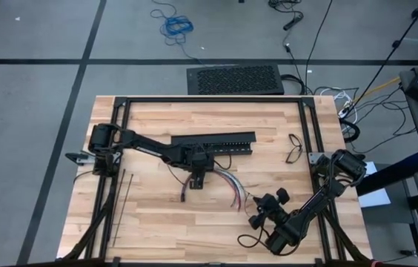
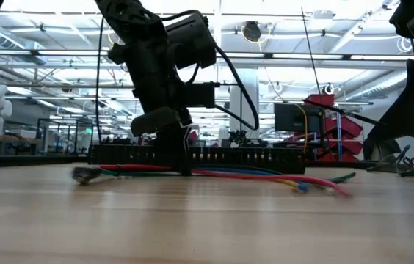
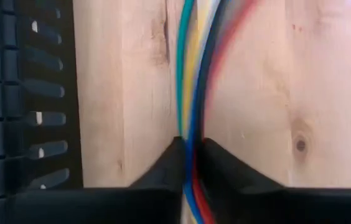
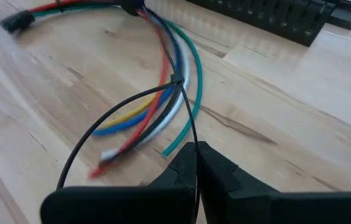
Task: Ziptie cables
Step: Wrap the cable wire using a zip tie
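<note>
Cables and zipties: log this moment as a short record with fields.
cables: bundle of coloured wires lying on the wooden table, ends fanned toward the right arm
left gripper: jaws shut on the cables, beside the black slotted channel
right gripper: jaws shut on the ziptie tail
ziptie: thin black strap looped around the cables
spare zipties: straight, near the table's left side

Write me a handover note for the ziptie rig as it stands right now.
Left hand: shut on the cables mid-table, just in front of the black slotted channel.
Right hand: shut on the tail of a ziptie.
Done: that ziptie is looped around the bundle near its middle.
Left: cinch the loop tight. Spare zipties lie by the table's left edge.
</note>
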You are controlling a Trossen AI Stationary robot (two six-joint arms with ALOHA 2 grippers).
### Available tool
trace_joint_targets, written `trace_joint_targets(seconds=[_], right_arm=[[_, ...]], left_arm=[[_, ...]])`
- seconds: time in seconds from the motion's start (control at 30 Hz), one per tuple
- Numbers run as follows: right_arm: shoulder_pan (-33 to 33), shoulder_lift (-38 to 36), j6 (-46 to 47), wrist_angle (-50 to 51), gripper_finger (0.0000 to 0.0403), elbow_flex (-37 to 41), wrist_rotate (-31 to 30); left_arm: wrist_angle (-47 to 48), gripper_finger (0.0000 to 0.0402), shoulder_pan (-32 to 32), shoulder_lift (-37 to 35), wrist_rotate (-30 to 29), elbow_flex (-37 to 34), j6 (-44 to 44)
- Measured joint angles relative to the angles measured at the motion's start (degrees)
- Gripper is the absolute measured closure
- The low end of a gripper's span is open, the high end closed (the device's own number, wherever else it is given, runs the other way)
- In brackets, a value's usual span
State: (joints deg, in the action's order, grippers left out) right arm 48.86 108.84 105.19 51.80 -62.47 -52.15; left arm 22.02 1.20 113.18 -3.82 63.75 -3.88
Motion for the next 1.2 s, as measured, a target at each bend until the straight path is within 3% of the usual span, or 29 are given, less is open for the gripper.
trace_joint_targets(seconds=[0.37, 0.63, 0.87, 1.2], right_arm=[[0.6, 0.0, 1.5, 3.0, 0.0403, 0.0, -0.7], [3.5, 0.0, 13.6, 7.1, 0.0403, 1.2, -12.3], [3.4, 0.1, 7.9, -4.0, 0.0403, 4.3, -12.1], [3.0, 0.1, -6.7, -19.7, 0.0403, 4.3, -9.9]], left_arm=[[1.7, 0.0387, 2.4, -3.3, -1.1, 0.6, -1.1], [5.1, 0.0394, 3.4, -13.8, -0.3, 1.0, 0.4], [4.9, 0.0398, 4.2, -17.7, -2.3, 1.0, 0.5], [4.4, 0.0398, 4.2, -16.7, -4.0, 1.0, 0.6]])
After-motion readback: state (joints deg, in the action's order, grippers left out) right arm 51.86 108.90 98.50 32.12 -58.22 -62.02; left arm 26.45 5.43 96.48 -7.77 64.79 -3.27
